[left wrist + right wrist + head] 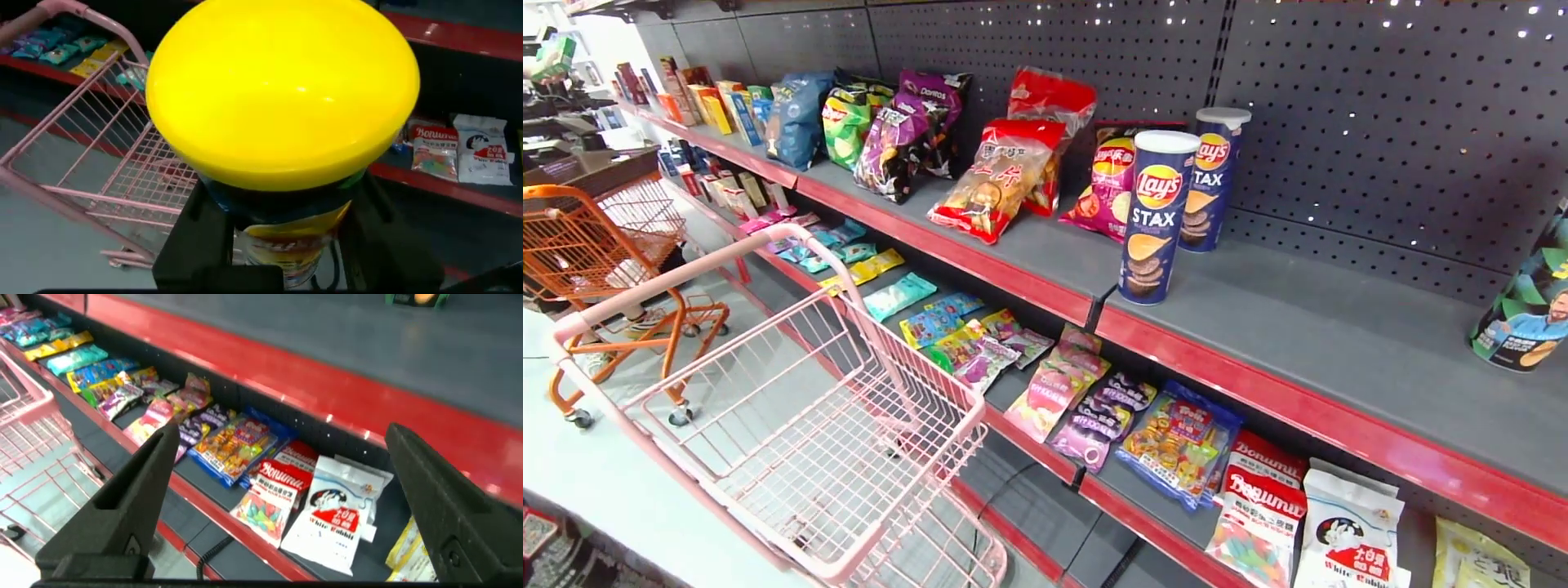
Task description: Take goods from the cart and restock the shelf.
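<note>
Left gripper (282,238) pinches yellow-lidded can (282,90) upright near cart (678,279), probably bound for shelf (1298,327) gap, right of blue cans (1156,216). Right gripper (286,508) spread, empty.

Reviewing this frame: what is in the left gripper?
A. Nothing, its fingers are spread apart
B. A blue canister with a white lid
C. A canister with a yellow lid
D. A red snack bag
C: in the left wrist view the left gripper has its black fingers on either side of the yellow-lidded canister, above the pink cart.
</note>
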